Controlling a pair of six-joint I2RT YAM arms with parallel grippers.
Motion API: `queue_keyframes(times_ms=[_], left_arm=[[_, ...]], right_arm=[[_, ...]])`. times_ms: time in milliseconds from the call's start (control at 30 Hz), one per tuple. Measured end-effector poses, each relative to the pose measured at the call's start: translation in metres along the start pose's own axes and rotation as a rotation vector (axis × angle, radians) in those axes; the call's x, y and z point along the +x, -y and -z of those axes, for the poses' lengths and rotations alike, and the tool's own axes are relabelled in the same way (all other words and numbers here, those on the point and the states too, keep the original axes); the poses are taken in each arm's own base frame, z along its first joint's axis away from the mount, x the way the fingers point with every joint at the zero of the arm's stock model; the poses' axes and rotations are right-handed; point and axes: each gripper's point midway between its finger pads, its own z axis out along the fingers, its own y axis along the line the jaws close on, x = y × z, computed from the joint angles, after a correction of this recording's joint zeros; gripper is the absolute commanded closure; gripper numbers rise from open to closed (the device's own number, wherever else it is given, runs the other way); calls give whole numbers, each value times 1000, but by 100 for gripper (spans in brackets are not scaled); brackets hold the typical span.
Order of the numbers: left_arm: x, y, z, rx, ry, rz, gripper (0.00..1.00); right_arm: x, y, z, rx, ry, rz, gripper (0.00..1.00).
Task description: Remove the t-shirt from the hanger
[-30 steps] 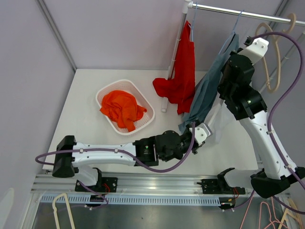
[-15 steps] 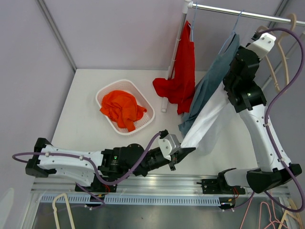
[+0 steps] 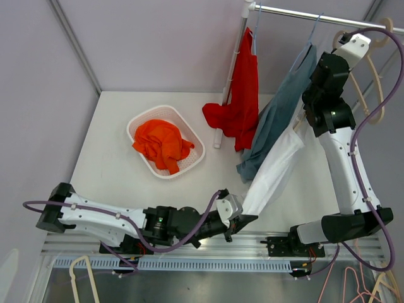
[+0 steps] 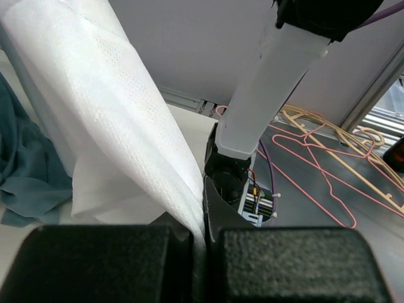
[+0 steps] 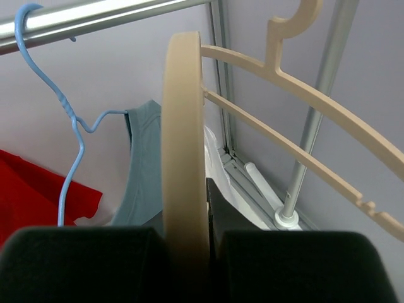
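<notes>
Your left gripper (image 4: 205, 237) is closed tight on the lower edge of the white t-shirt (image 3: 274, 167) at 5 o'clock, near the front edge of the table (image 3: 120, 183). From there the shirt runs stretched toward 2 o'clock, and its top goes behind the right arm. Your right gripper (image 5: 189, 233) is clamped on the beige hanger (image 5: 183, 126), up at 2 o'clock, just beside the rail (image 3: 315, 16).

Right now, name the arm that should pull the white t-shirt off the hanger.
Left. The left pincer is shut on the hem of the white t-shirt, low down, cloth stretched taut. The right pincer is shut on the beige hanger, holding it up high.
</notes>
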Motion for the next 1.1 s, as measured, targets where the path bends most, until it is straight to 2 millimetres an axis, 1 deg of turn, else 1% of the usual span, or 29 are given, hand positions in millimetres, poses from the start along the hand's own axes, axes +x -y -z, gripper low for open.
queue_keyframes(times_ms=[67, 133, 167, 200, 233, 267, 333, 400, 467, 533, 600, 667, 733, 800, 867, 967, 1033, 1100], left_arm=[[8, 3, -7, 1, -5, 9, 99], [23, 6, -14, 7, -22, 10, 99], [26, 7, -17, 10, -12, 15, 99], [41, 6, -20, 7, -32, 8, 99], [51, 6, -22, 4, -42, 6, 99], [60, 5, -25, -2, -55, 3, 99], [72, 5, -33, -16, -65, -5, 99], [83, 1, -40, -41, -82, -25, 99], [83, -6, -53, -64, -94, -27, 99], [75, -19, -69, -78, -98, -6, 99], [61, -46, -86, -113, -96, 35, 99], [41, -85, -104, -176, -79, 72, 99], [23, -122, -114, -243, -64, 90, 99], [5, -150, -119, -297, -46, 94, 99], [-9, -162, -124, -320, -43, 95, 99], [-25, -163, -131, -307, -37, 100, 99], [-26, -163, -131, -293, -51, 108, 99], [-20, -161, -131, -282, -81, 119, 99]], right_arm=[[-2, 0, 0, -8, 1, -6, 100], [-4, 0, -2, -13, 1, -7, 100], [-6, 2, -3, -11, -1, -5, 100], [-8, 3, -5, -11, -1, -4, 100], [-12, 3, -6, -10, -1, -6, 100], [-16, 4, -7, -13, 0, -10, 100], [-21, 3, -6, -25, -6, -18, 100], [-23, 1, 0, -49, -16, -28, 100], [-23, -6, 9, -87, -32, -37, 100], [-21, -14, 21, -140, -57, -51, 100], [-20, -21, 34, -198, -85, -71, 100], [-20, -27, 49, -262, -124, -93, 100], [-20, -30, 66, -317, -162, -108, 100], [-19, -29, 84, -368, -202, -114, 100], [-17, -23, 98, -398, -235, -110, 100], [-17, -11, 114, -413, -258, -99, 100], [-22, -2, 121, -414, -248, -98, 100], [-28, 7, 129, -416, -244, -96, 100]])
